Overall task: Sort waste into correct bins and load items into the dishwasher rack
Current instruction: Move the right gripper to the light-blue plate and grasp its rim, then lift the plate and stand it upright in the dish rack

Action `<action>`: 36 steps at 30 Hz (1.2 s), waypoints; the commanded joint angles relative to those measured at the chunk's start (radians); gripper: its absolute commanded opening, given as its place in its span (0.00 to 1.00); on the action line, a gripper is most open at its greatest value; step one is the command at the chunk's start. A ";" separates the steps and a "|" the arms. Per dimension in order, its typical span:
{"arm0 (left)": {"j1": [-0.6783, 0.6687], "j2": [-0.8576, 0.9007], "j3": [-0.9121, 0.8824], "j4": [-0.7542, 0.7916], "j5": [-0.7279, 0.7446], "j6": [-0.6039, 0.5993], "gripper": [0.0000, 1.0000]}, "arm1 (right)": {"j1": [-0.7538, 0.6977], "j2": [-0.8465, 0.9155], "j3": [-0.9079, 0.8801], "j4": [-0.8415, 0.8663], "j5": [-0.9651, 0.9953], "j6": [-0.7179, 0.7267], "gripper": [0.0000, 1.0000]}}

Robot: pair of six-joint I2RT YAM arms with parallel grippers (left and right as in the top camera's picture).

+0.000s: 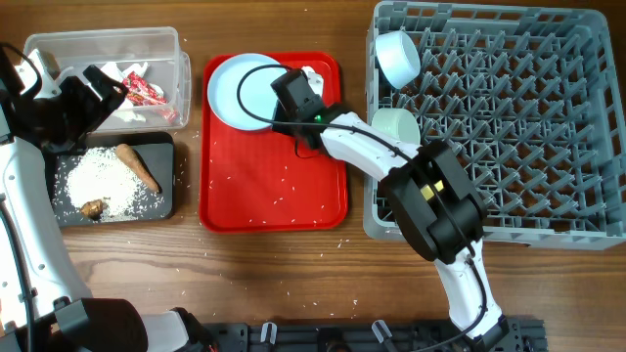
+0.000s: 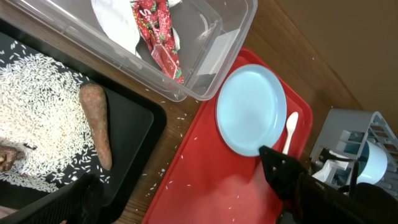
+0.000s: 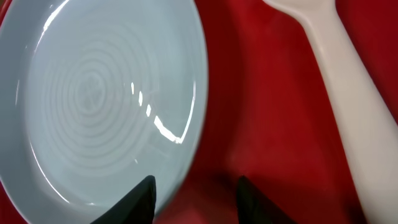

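The right hand (image 3: 196, 199) hangs low over the red serving tray (image 1: 274, 210) with its two fingers apart. The rim of the round pale blue plate (image 3: 93, 106) passes through the gap between them, so one fingertip lies over the plate and the other over bare red tray, and neither clearly touches anything. Just beside the hand, on the side away from the plate, the white plastic spoon (image 3: 336, 93) lies flat on the tray close to the plate's edge. A little farther out, loose white rice grains (image 1: 284, 200) are scattered across the open part of the tray under and behind the hand. Beyond the tray, behind this hand's own arm, stands the grey dishwasher rack (image 1: 587, 225). In its nearest edge rows the pale green bowl (image 1: 396, 124) and the pale blue bowl (image 1: 398, 57) are tipped among the pegs. Well apart from the right hand, across the plate, the clear plastic tub (image 1: 59, 44) on the bench holds the crumpled white napkin (image 2: 115, 22) and the small red wrapper (image 2: 161, 43). Next to it, the black tray (image 1: 168, 200) carries a heap of rice (image 1: 98, 181), the brown carrot-like stick (image 1: 140, 166) and the small brown lump (image 1: 94, 207). The left hand (image 1: 98, 93) hovers where tub and black tray meet, and its fingers are apart.
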 commanded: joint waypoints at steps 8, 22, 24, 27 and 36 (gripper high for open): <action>0.003 -0.001 0.010 0.000 0.002 -0.012 1.00 | 0.001 0.055 0.214 -0.536 -0.004 -0.113 0.18; 0.003 -0.001 0.010 0.000 0.002 -0.012 1.00 | 0.001 -0.177 0.230 -0.631 -0.049 -0.380 0.04; 0.003 -0.001 0.010 0.000 0.002 -0.012 1.00 | 0.001 -0.293 0.230 -0.631 0.040 -0.393 0.04; 0.003 -0.001 0.010 0.000 0.002 -0.012 1.00 | 0.001 -0.465 0.229 -0.648 0.230 -0.396 0.04; 0.003 -0.001 0.010 0.000 0.002 -0.012 1.00 | -0.118 -0.741 0.229 -0.853 0.853 -0.396 0.04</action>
